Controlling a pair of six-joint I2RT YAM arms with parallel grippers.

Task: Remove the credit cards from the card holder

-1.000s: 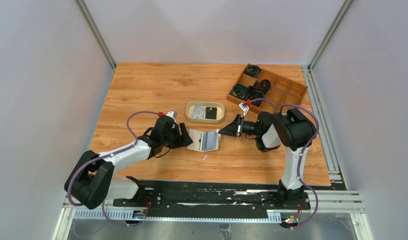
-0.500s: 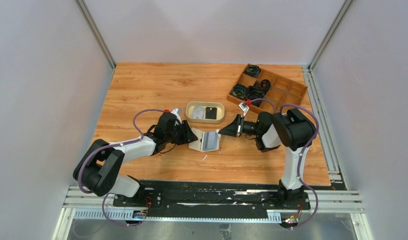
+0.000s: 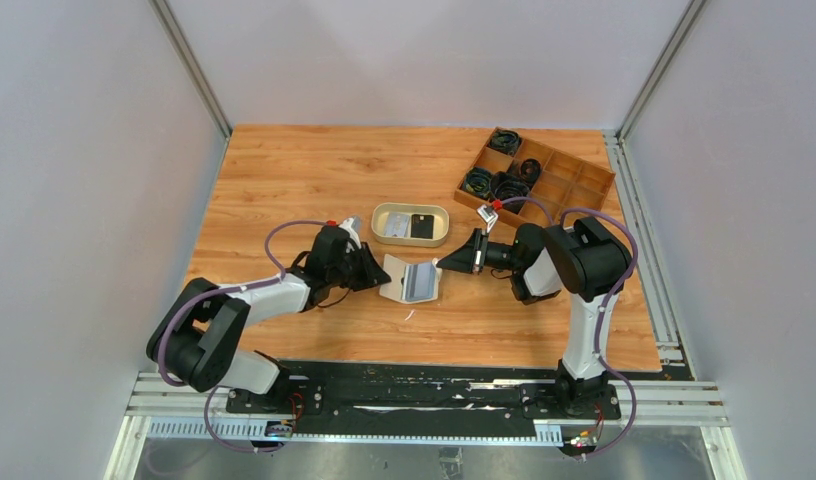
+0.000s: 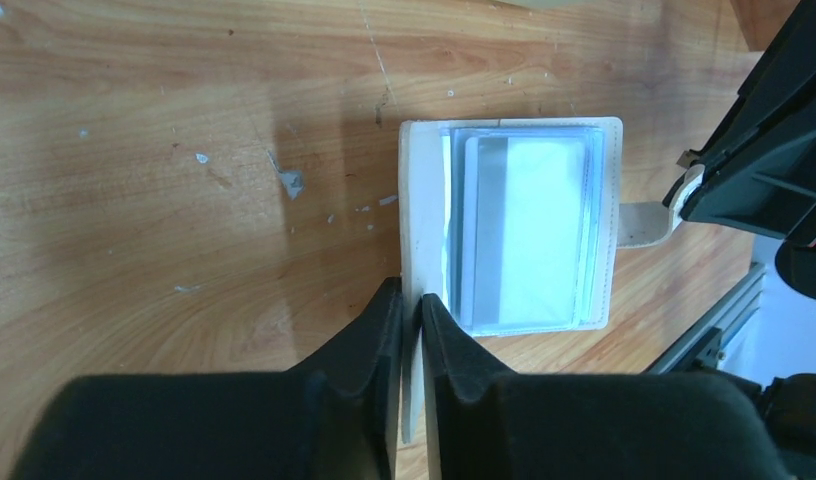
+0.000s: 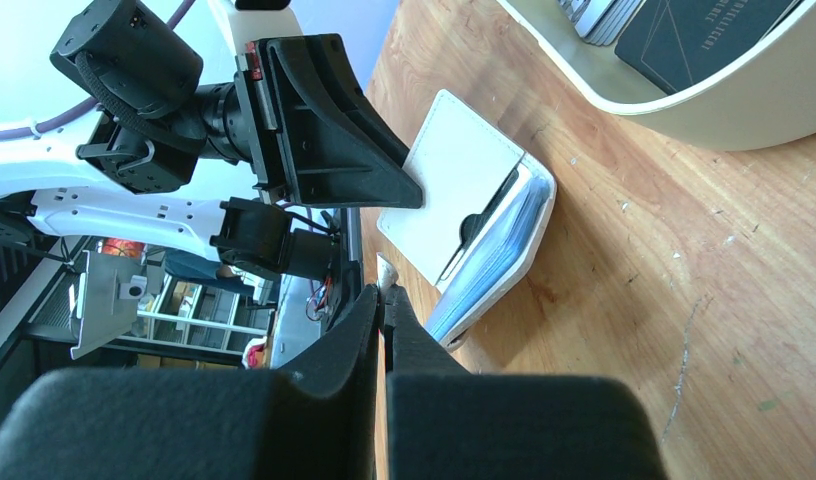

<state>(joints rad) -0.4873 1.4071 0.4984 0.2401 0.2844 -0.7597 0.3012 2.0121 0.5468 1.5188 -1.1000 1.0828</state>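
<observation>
Both my pinches grip the holder (image 3: 409, 280): left gripper (image 4: 412, 310) on leaf, right gripper (image 5: 384, 300) on strap (image 4: 639, 222); I'd tension it flat before pulling card (image 4: 529, 235).

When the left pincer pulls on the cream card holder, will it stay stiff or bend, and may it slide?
Probably it bends at the fold: one leaf of the card holder stands raised in the left pincer while the other lies flat. It looks thin, so it is likely light and may slide on the wooden table.
</observation>
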